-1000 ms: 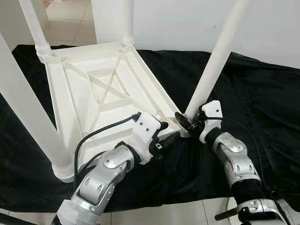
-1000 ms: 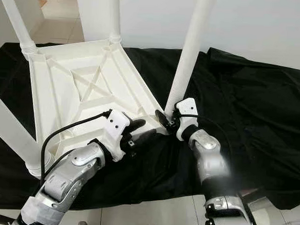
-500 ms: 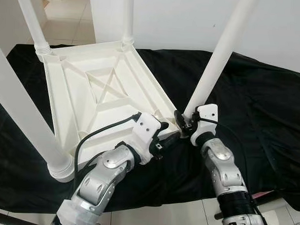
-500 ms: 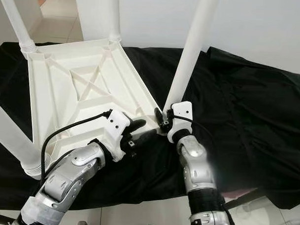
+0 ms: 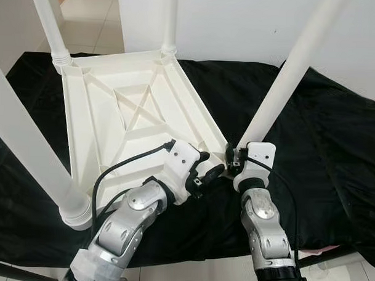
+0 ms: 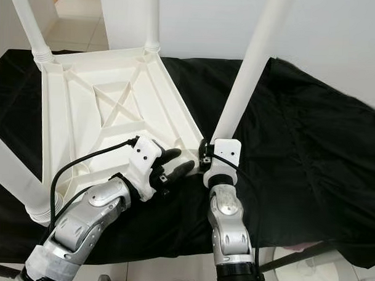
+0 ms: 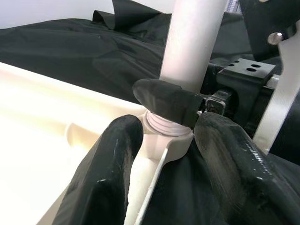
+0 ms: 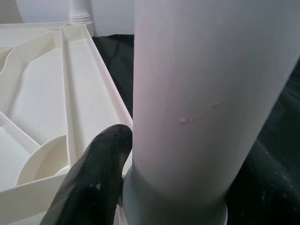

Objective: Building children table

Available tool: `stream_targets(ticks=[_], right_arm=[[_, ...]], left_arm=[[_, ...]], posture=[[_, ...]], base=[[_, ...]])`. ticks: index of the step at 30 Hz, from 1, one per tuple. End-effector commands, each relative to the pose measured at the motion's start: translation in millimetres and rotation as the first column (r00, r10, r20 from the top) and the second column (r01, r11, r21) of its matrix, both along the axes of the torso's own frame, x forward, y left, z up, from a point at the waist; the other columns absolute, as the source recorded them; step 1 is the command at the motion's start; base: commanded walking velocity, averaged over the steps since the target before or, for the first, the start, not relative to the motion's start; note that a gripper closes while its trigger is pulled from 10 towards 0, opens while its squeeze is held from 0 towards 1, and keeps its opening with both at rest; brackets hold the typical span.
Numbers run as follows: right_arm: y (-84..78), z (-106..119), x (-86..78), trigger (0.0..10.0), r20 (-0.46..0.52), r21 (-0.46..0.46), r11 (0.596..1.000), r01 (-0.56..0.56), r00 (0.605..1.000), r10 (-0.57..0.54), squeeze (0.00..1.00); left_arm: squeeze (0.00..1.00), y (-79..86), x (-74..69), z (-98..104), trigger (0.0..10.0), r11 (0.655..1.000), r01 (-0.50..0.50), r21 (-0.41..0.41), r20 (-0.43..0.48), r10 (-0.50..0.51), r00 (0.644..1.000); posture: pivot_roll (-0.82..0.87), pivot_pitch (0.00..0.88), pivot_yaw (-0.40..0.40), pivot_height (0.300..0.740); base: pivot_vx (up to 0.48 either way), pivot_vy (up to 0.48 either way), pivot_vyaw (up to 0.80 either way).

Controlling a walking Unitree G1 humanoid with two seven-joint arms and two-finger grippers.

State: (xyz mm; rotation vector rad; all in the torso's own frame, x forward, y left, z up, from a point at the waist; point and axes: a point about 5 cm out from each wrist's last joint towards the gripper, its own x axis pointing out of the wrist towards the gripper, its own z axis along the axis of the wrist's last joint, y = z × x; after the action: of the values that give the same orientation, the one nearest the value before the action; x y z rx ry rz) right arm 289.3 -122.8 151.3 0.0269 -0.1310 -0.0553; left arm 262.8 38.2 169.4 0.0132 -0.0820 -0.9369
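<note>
A white plastic children's table [image 5: 114,132] lies upside down on a black cloth, its legs pointing up. My right gripper [image 5: 232,162] is shut on the near-right leg [image 5: 282,82] just above its threaded socket. In the right wrist view the leg [image 8: 201,93] stands between my two black fingers [image 8: 93,178]. My left gripper [image 5: 209,165] is open at the same corner. Its fingers [image 7: 112,159] stand on either side of the rim below the socket [image 7: 166,129].
The near-left leg [image 5: 27,153] rises close to my left arm. Two far legs [image 5: 53,25] [image 5: 170,23] stand at the back. The black cloth [image 5: 335,152] covers the support to the right. A white wall is behind, with tiled floor at the far left.
My right forearm has swung in leftward beneath the leg's base while its gripper stayed on the leg. The left arm has held its place. The camera has shifted slightly.
</note>
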Motion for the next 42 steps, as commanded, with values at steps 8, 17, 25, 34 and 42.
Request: stream_targets(ticks=[8,17,25,34,42], right_arm=[[-8.8,2.2,0.4,10.0,0.025,0.034,0.999,-0.001,1.0,0.0,1.0],[-23.2,5.1,9.6,10.0,0.03,-0.002,0.988,-0.155,0.987,0.155,0.0],[-29.0,8.9,21.0,10.0,0.038,-0.051,0.946,-0.319,0.946,0.321,0.0],[-30.6,10.2,34.0,10.0,0.005,-0.121,0.851,-0.511,0.857,0.516,0.0],[-28.9,2.4,37.4,10.0,-0.03,-0.153,0.787,-0.598,0.799,0.601,0.0]], left_arm=[[0.0,-2.0,-2.3,0.0,10.0,0.999,0.04,0.008,-0.001,-0.04,0.999],[0.0,-2.3,-2.5,0.1,10.0,0.999,0.041,0.011,0.004,-0.041,0.999],[0.0,-2.7,-2.7,0.7,10.0,0.998,0.053,0.015,0.009,-0.053,0.999],[0.0,-4.4,-6.3,0.2,10.0,0.995,0.096,0.03,0.011,-0.097,0.995],[0.0,-5.1,-9.4,-0.4,10.0,0.993,0.106,0.043,0.025,-0.107,0.994]], posture=[[-0.06,0.113,-0.038,0.74],[-0.05,0.102,-0.045,0.74],[-0.05,0.09,-0.043,0.74],[-0.04,0.082,-0.045,0.74],[-0.03,0.085,-0.055,0.74]], base=[[0.0,0.0,0.0],[0.0,0.0,0.0],[0.0,0.0,0.0],[0.0,0.0,0.0],[0.0,0.0,0.0]])
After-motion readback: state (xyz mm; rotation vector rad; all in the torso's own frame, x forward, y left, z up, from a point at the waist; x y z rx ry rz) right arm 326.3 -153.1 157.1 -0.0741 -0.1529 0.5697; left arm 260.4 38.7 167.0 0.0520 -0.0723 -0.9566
